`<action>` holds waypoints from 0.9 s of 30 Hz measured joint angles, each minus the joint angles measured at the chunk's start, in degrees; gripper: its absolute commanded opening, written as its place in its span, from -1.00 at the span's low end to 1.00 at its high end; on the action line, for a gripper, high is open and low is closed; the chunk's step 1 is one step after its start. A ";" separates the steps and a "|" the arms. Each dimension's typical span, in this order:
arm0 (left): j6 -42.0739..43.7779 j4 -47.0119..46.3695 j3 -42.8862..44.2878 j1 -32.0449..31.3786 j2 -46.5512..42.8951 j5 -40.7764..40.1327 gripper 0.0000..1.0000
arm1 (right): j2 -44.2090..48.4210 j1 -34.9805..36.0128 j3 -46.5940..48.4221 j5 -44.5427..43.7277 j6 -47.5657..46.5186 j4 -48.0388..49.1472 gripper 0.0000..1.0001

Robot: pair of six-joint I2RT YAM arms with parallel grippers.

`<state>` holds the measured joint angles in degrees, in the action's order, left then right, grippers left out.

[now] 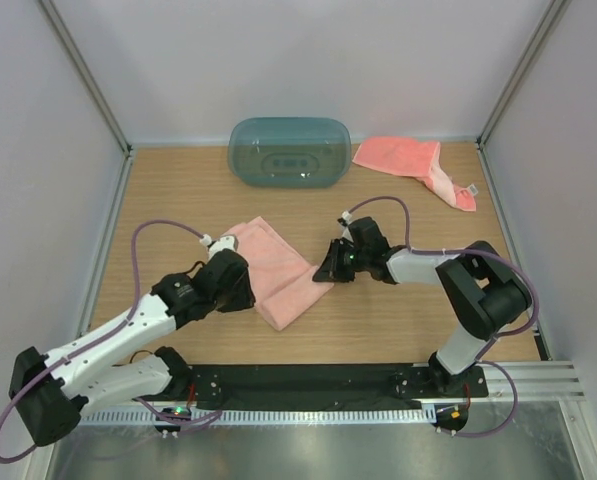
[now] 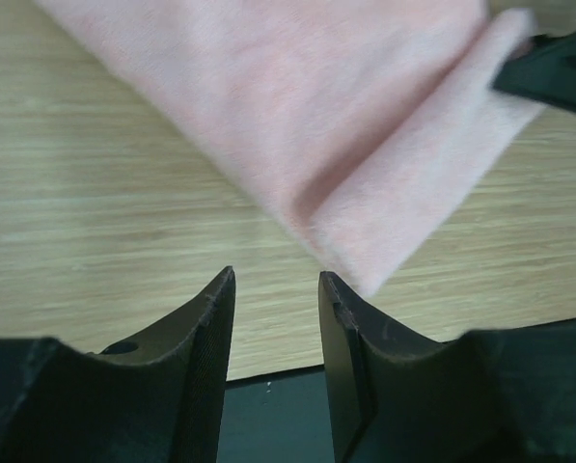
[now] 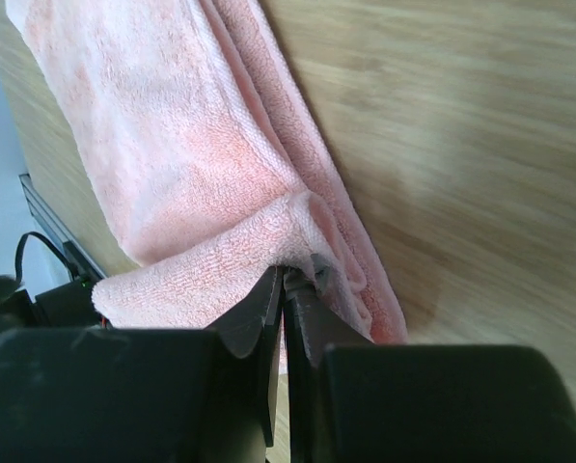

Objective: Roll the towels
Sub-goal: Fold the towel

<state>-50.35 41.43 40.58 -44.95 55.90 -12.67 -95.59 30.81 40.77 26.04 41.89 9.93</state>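
Observation:
A pink towel (image 1: 275, 268) lies folded on the wooden table between the two arms. It also shows in the left wrist view (image 2: 345, 125) and the right wrist view (image 3: 172, 174). My right gripper (image 3: 289, 278) is shut on the towel's right edge, pinching a fold of cloth; from above it sits at that edge (image 1: 328, 268). My left gripper (image 2: 276, 282) is open and empty, just off the towel's near-left corner, and seen from above at the towel's left side (image 1: 240, 290). A second pink towel (image 1: 413, 166) lies crumpled at the far right.
A teal translucent bin (image 1: 289, 152) stands upright at the back middle. The black base rail (image 1: 318, 385) runs along the near edge. White walls close in the table on three sides.

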 measured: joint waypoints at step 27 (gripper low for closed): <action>9.92 -8.44 5.05 -23.65 24.22 -16.11 0.34 | 0.63 5.97 7.08 -5.57 -2.38 -13.55 -0.47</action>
<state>-40.42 32.99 45.63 -68.60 80.12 -28.77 -94.96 36.77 47.86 20.47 39.51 -3.62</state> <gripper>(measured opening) 0.669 0.207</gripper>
